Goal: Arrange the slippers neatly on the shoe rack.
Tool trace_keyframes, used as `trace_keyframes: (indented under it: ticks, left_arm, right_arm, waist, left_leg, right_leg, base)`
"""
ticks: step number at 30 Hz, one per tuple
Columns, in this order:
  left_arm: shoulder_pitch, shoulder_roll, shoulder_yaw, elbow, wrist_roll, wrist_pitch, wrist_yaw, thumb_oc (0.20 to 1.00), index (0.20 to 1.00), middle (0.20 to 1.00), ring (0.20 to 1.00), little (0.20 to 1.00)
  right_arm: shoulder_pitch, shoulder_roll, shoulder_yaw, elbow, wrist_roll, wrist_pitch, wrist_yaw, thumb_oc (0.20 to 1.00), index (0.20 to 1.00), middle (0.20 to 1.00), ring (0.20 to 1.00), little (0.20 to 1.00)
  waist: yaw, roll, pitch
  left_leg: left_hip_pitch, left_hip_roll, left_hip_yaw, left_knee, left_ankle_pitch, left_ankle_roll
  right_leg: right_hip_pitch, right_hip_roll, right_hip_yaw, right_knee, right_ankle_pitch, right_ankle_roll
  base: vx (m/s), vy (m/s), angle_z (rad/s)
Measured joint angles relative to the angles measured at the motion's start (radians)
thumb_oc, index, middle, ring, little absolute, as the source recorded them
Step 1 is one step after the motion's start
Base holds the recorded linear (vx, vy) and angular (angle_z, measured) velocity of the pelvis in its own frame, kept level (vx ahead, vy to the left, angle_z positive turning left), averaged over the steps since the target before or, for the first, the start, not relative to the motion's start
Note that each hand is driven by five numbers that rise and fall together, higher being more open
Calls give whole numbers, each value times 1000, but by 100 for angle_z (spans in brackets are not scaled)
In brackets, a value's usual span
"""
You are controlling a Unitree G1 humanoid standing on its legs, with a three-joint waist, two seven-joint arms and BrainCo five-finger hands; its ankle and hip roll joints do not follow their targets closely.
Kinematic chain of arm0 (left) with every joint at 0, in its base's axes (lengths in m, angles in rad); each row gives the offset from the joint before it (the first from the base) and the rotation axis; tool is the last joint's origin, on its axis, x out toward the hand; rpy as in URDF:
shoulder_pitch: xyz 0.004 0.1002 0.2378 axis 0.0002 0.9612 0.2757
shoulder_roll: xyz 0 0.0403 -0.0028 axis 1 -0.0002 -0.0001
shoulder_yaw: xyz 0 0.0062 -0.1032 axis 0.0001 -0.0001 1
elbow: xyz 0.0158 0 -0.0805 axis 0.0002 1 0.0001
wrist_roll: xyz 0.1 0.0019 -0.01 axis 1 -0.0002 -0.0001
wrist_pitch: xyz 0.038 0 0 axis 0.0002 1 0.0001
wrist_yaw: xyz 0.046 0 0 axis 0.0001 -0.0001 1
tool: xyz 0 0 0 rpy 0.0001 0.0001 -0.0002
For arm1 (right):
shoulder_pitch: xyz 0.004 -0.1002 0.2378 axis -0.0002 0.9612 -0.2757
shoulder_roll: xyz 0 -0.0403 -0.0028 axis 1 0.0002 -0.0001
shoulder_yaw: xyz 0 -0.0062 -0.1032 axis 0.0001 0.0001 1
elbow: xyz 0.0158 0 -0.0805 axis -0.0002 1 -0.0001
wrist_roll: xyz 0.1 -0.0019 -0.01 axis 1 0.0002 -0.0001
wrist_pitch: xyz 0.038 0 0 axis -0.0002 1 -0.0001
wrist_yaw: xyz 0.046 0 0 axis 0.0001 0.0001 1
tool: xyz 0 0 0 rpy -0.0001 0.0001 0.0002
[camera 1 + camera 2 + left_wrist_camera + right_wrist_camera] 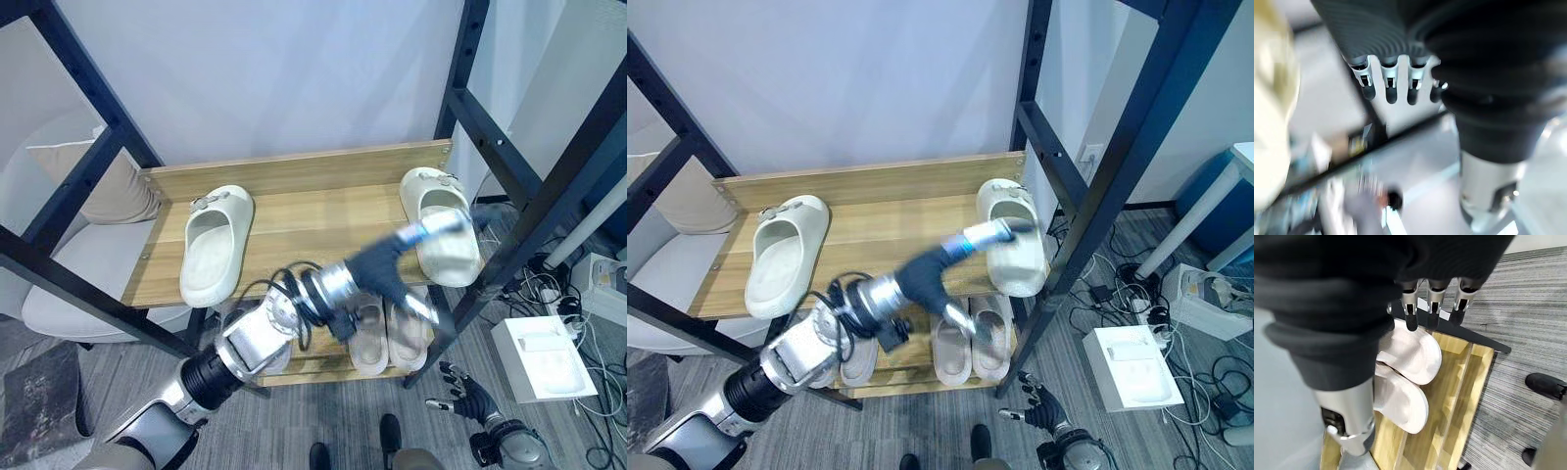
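Observation:
Two cream slippers lie far apart on the wooden top shelf (313, 211) of the shoe rack. One slipper (216, 245) is near the left end. The other slipper (432, 192) lies at the right end, with its heel past the front edge. My left hand (384, 266) reaches across from the lower left to this right slipper, blurred, with straight fingers at its near side and nothing held. In the left wrist view the left hand (1391, 81) shows straight fingers and the slipper (1271, 122) off to one side. My right hand (468, 394) hangs low beside the rack, fingers spread.
A pale pair of slippers (1410, 357) sits on the lower shelf (1459, 396). Black rack posts (509, 235) frame both ends of the shelf. A cushioned seat (73, 264) stands at the left. A white box (544, 360) and cables lie on the floor at the right.

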Motion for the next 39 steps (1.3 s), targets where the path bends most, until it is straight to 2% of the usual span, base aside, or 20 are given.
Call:
trace_keyframes:
  ticks: [1, 3, 4, 7, 9, 10, 15, 21, 22, 29, 37, 39]
  left_arm:
    - [11, 8, 25, -2, 15, -5, 17, 1000, 1000, 1000, 1000, 1000]
    - [50, 16, 163, 16, 80, -10, 115, 1000, 1000, 1000, 1000, 1000]
    - [52, 24, 193, 18, 111, -10, 151, 1000, 1000, 1000, 1000, 1000]
    - [55, 90, 282, 30, 300, -9, 258, 1000, 1000, 1000, 1000, 1000]
    - [55, 125, 294, 67, 410, -5, 298, 1000, 1000, 1000, 1000, 1000]
    - [55, 181, 295, 103, 499, 7, 321, 1000, 1000, 1000, 1000, 1000]
    - [81, 302, 355, 145, 759, 62, 400, 1000, 1000, 1000, 1000, 1000]
    - [127, 357, 376, 255, 902, 112, 439, 1000, 1000, 1000, 1000, 1000]
    - [171, 375, 395, 300, 976, 147, 439, 1000, 1000, 1000, 1000, 1000]
    - [226, 394, 412, 365, 1063, 190, 446, 1000, 1000, 1000, 1000, 1000]
    - [268, 383, 420, 425, 1064, 212, 458, 1000, 1000, 1000, 1000, 1000]
    - [263, 378, 429, 438, 1063, 216, 470, 868, 868, 868, 868, 868]
  right_arm:
    - [1, 4, 1, 1, -1, 1, -1, 1000, 1000, 1000, 1000, 1000]
    - [10, 28, -10, 3, -1, 2, -9, 1000, 1000, 1000, 1000, 1000]
    - [13, 31, -11, 3, -2, 2, -9, 1000, 1000, 1000, 1000, 1000]
    - [22, 44, -36, 5, -4, 3, -12, 1000, 1000, 1000, 1000, 1000]
    - [24, 45, -40, 6, -10, 3, -13, 1000, 1000, 1000, 1000, 1000]
    - [21, 46, -43, 2, -17, 3, -14, 1000, 1000, 1000, 1000, 1000]
    - [33, 45, -77, -4, -20, 2, -17, 1000, 1000, 1000, 1000, 1000]
    - [57, 44, -81, -38, -21, 0, -17, 1000, 1000, 1000, 1000, 1000]
    - [66, 44, -90, -43, -21, -1, -17, 1000, 1000, 1000, 1000, 1000]
    - [97, 32, -112, -71, -29, -1, -12, 1000, 1000, 1000, 1000, 1000]
    - [100, 22, -116, -77, -29, -1, -11, 1000, 1000, 1000, 1000, 1000]
    - [99, 21, -116, -78, -32, -1, -11, 1000, 1000, 1000, 1000, 1000]
  waist:
    - [10, 2, 0]
    - [8, 1, 0]
    - [12, 1, 0]
    - [23, 1, 0]
    - [33, 2, 0]
    - [33, 2, 0]
    - [37, 5, -2]
    - [36, 12, -4]
    - [35, 13, -5]
    - [48, 9, -3]
    - [39, -12, 7]
    - [37, -16, 4]
  left_leg:
    - [2, 0, -2, -3, 0, 0]
    - [7, 2, -7, 0, -3, -4]
    - [6, 2, -10, 0, -2, -3]
    - [7, 1, -21, 0, -1, -4]
    - [14, 2, -21, 0, -1, -4]
    - [20, 2, -21, 0, -1, -4]
    - [20, 3, -20, -5, -6, -10]
    - [19, 3, -18, -6, -6, -10]
    - [19, 5, -15, -6, -7, -12]
    - [14, 13, 1, -6, -11, -17]
    - [11, 13, 4, -6, -12, -18]
    - [1, 13, 6, -6, -15, -22]
  right_leg:
    - [2, 0, -3, 0, 0, 0]
    - [9, 1, -9, 0, -1, -2]
    - [10, 1, -13, 0, -1, -2]
    - [15, 1, -21, 0, -2, -2]
    - [21, 1, -21, -1, -2, -3]
    - [26, 2, -21, -1, -3, -4]
    - [26, 3, -20, -1, -4, -5]
    - [24, 3, -18, -1, -4, -5]
    - [22, 6, -13, -1, -4, -6]
    - [10, 14, 4, -1, -3, -7]
    - [5, 15, 6, -1, -4, -8]
    - [-6, 15, 7, -1, -3, -7]
  base:
    - [0, 0, 0]
    - [26, -29, 7]
    - [19, -18, 12]
    - [14, -9, 9]
    - [9, -3, 2]
    - [0, 0, 0]
    - [0, 0, 0]
    - [3, -1, -2]
    - [9, -2, -5]
    - [12, -2, -8]
    - [0, 0, 0]
    - [0, 0, 0]
